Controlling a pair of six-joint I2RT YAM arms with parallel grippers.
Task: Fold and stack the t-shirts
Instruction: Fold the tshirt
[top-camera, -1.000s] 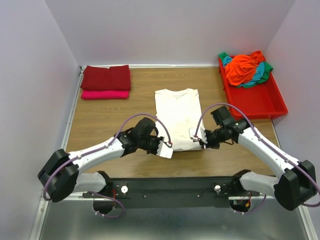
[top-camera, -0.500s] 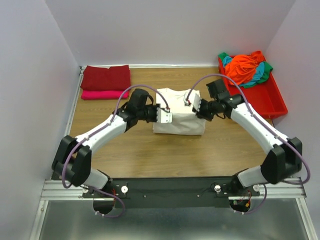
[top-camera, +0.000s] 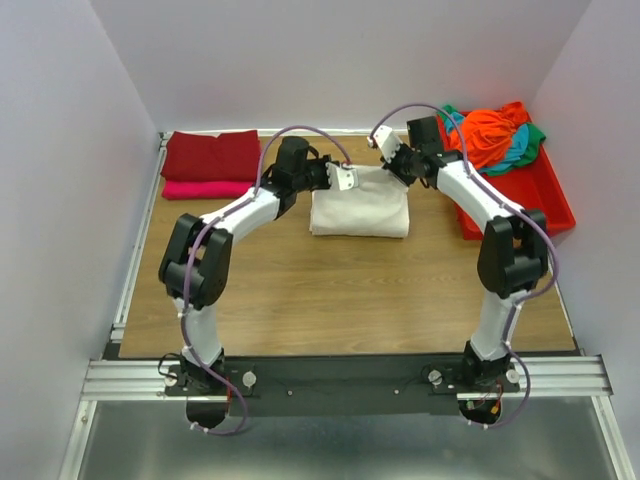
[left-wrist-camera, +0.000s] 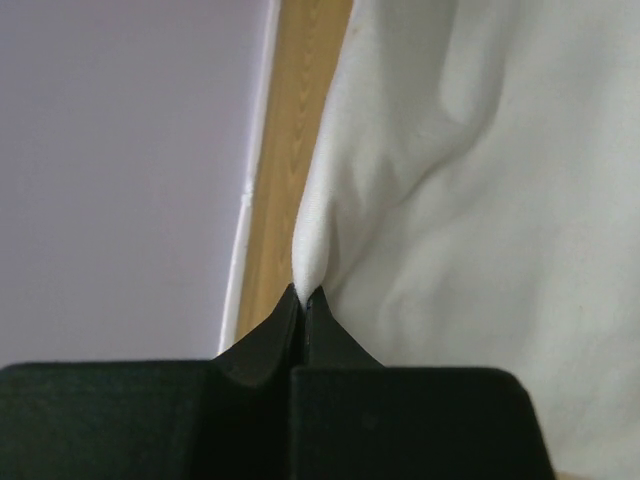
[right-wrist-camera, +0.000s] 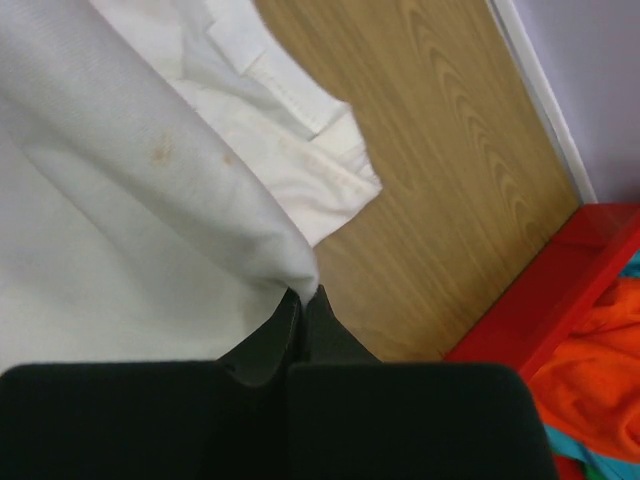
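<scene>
T-shirts spread along the far side of the bench (top-camera: 300, 290). At the far left corner, dark red t-shirt (top-camera: 212, 155), folded flat and stacked on bright pink t-shirt (top-camera: 210, 189), also folded, with a pink strip showing along the near side. Just right of that stack, left gripper (left-wrist-camera: 303, 300), reaching in over the far middle of the bench, jaws pressed together on a small peak of pale cloth at the far left corner of the cream-white t-shirt (top-camera: 360, 205). Cream-white t-shirt itself in the far middle of the bench, doubled over into a short rectangle, upper layer drawn toward the back edge, near fold resting on the wood. At the opposite corner, right gripper (right-wrist-camera: 303, 298), likewise closed tight, nipping the far right corner of the same upper layer; beneath it, a hemmed piece of the lower layer peeking out onto the wood. Further right, red tray (top-camera: 520, 205) at the far right corner of the bench, holding a loose heap: orange t-shirt (top-camera: 485, 135) on top, teal t-shirt (top-camera: 518, 152) and green t-shirt (top-camera: 537, 132) showing at its edges.
</scene>
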